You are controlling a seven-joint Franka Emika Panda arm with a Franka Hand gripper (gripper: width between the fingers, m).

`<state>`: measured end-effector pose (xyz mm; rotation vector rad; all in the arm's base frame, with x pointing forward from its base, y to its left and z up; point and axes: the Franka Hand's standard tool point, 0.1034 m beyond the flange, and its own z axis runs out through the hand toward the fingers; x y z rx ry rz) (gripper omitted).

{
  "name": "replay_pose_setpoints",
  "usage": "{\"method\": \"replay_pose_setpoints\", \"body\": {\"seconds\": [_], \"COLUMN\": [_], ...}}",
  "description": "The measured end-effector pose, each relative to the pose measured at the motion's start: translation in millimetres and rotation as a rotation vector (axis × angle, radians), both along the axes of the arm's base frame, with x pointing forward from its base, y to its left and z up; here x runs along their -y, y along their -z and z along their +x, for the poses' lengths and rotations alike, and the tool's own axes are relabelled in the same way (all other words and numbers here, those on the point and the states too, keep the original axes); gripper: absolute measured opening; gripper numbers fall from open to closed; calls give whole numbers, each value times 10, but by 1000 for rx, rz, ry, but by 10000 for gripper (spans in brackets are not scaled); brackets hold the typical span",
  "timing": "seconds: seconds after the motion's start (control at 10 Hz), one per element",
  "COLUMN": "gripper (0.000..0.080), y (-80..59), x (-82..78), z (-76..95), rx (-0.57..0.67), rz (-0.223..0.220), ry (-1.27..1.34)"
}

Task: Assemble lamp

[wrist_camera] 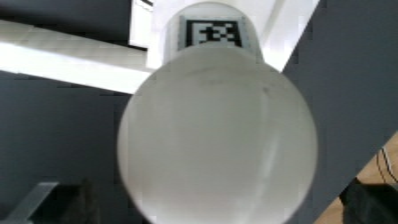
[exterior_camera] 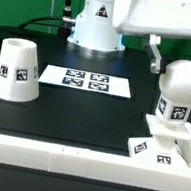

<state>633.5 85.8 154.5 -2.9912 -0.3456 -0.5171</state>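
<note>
The round bulb (exterior_camera: 181, 82) stands upright on its short marked stem (exterior_camera: 174, 110), set on the flat square base (exterior_camera: 160, 148) at the exterior view's right, near the front rim. My gripper (exterior_camera: 170, 64) is down at the bulb's top, with one dark finger (exterior_camera: 154, 55) beside the bulb. In the wrist view the bulb (wrist_camera: 222, 135) fills the frame and the stem's marker (wrist_camera: 217, 32) lies beyond it. Dark fingertips (wrist_camera: 45, 205) show on either side of the bulb with gaps, so the gripper (wrist_camera: 210, 208) is open. The tapered shade (exterior_camera: 17, 70) stands alone at the exterior view's left.
The marker board (exterior_camera: 86, 80) lies flat mid-table in front of the robot's pedestal (exterior_camera: 97, 28). A white rim (exterior_camera: 62, 159) runs along the table's front edge, close to the base. A white band (wrist_camera: 63, 60) crosses the wrist view beside the stem.
</note>
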Motion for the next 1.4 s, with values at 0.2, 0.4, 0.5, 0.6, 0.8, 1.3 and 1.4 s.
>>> {"method": "replay_pose_setpoints", "body": {"seconds": [0.2, 0.4, 0.5, 0.6, 0.8, 1.3, 1.4], "gripper": [699, 699, 699, 699, 699, 699, 699], "y": [-11, 6, 48, 82, 136, 256, 289], "x": [-11, -16, -39, -37, 3, 2, -1], "z": [-17, -37, -93, -64, -68, 45, 37], "rx": [-30, -48, -132, -187, -307, -331, -334], "rz": [1, 2, 2, 0, -15, -28, -29], "ry": [-4, -5, -17, -30, -55, -72, -76]}}
